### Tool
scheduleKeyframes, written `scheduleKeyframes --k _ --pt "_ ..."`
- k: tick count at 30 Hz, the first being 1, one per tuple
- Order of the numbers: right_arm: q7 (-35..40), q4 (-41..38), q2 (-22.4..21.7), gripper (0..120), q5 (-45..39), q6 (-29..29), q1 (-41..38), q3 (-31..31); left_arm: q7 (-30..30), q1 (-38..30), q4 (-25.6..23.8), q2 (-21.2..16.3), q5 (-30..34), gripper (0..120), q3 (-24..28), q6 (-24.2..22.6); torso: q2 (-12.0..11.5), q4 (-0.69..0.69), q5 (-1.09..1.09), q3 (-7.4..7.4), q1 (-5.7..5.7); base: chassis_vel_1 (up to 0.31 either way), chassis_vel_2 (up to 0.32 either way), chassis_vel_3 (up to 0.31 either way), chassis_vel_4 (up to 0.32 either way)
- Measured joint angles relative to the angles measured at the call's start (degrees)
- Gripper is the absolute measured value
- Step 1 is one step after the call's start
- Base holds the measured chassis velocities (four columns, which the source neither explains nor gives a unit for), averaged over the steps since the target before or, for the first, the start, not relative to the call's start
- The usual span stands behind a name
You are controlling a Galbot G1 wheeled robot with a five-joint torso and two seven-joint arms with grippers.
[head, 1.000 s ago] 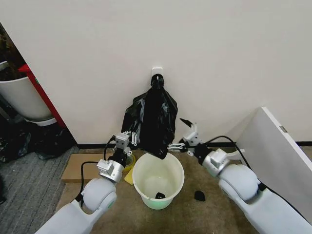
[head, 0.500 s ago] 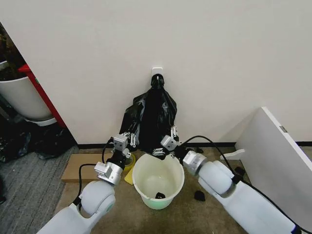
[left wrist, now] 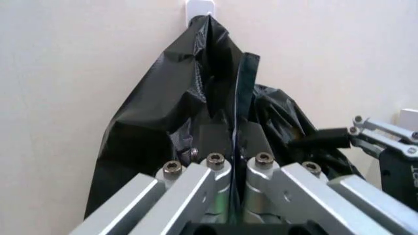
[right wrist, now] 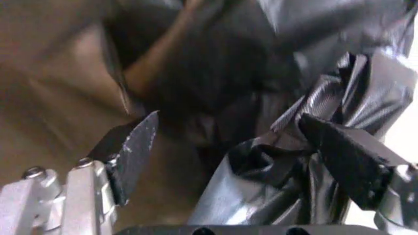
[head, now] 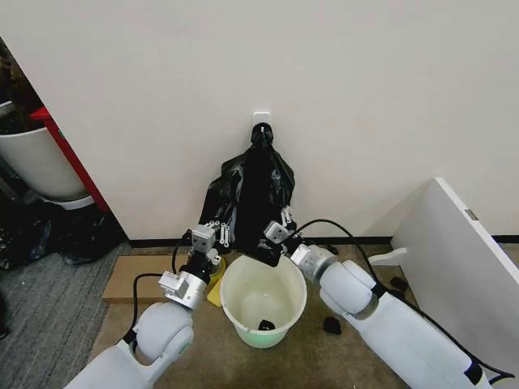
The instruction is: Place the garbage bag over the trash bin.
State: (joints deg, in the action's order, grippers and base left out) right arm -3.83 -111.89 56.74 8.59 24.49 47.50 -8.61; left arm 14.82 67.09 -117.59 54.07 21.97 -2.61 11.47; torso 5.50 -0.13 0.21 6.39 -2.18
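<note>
I see the trash bin [head: 263, 300] on the floor before me, the garbage bag [head: 253, 194] hanging on the wall behind it at 12 o'clock. My left hand [head: 212, 235] is at the bin's 10 o'clock, my right hand [head: 280, 231] at its 1 o'clock, both at the bag's lower edge.

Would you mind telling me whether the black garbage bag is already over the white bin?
Not yet. The garbage bag hangs from the wall hook above the trash bin, whose rim is bare.

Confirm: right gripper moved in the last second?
Yes. The right gripper swung toward the robot's left, from right of the round cream-white plastic bucket to the hanging black bags.
</note>
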Motion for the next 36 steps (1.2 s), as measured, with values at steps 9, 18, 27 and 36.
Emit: scheduleKeyframes --k 9,18,27,36 --pt "2.3 -0.5 -1.3 49 1.2 3.5 0.8 1.0 0.0 0.4 -0.6 -0.2 -0.3 0 0.0 0.1 0.0 0.0 0.01 0.0 0.0 0.0 0.0 0.0 0.0" --pt "3.1 -1.5 -2.6 14 2.4 3.3 2.6 2.2 0.0 0.8 -0.8 0.2 -0.7 0 0.1 0.2 0.0 0.0 0.01 0.0 0.0 0.0 0.0 0.0 0.0" --pt "6.0 -1.3 -1.6 0 -4.4 -3.8 4.9 5.6 0.1 1.3 -0.7 0.0 -0.6 0 -0.7 0.3 0.0 0.01 0.0 0.0 0.0 0.0 0.0 0.0 0.0" --pt "9.2 -7.6 -0.7 0 -29.6 -15.1 13.6 13.4 0.2 2.1 -2.8 -0.4 0.8 0 -2.2 0.1 0.0 -0.01 -0.01 0.0 0.01 0.0 0.0 0.0 0.0"
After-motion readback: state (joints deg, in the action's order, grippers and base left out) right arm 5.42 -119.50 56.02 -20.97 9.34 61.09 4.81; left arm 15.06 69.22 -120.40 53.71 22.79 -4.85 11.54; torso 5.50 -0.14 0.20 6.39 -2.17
